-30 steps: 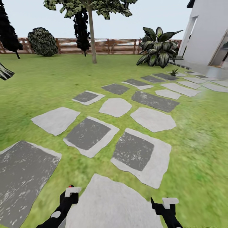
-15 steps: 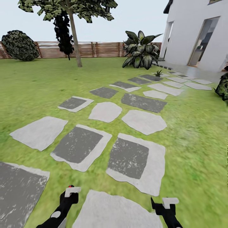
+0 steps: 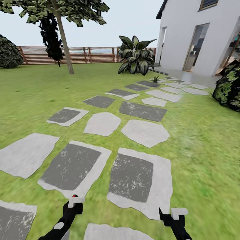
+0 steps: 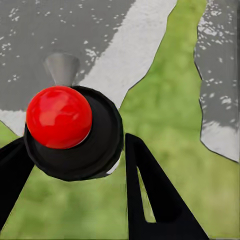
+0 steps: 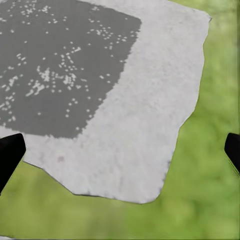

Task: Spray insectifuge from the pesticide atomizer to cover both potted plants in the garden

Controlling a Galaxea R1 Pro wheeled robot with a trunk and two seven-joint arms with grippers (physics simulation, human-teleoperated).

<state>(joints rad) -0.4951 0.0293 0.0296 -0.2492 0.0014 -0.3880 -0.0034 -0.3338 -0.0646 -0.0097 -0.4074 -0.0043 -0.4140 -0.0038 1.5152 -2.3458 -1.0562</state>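
My left gripper [image 3: 76, 202] is low in the head view, shut on the pesticide atomizer [image 4: 60, 117]. The left wrist view shows the atomizer's red top and dark round body between the two black fingers [image 4: 150, 200], with its grey nozzle pointing away. My right gripper [image 3: 178, 212] is open and holds nothing; in the right wrist view its fingertips sit far apart over a stepping stone [image 5: 125, 100]. One potted plant [image 3: 155, 79], a small green rosette, stands far ahead on the stone path. The other potted plant is out of view.
Grey stepping stones [image 3: 143, 131] run across the lawn toward a white house [image 3: 196, 36]. A big striped-leaf bush [image 3: 135, 55] stands by the house corner, and a dark bush [image 3: 230, 86] is at the right. A tree [image 3: 65, 43] and a wooden fence [image 3: 86, 55] stand behind.
The whole head view has shifted left and the stones have come nearer: the camera has turned right and moved forward. Both grippers hold the same place in the picture.
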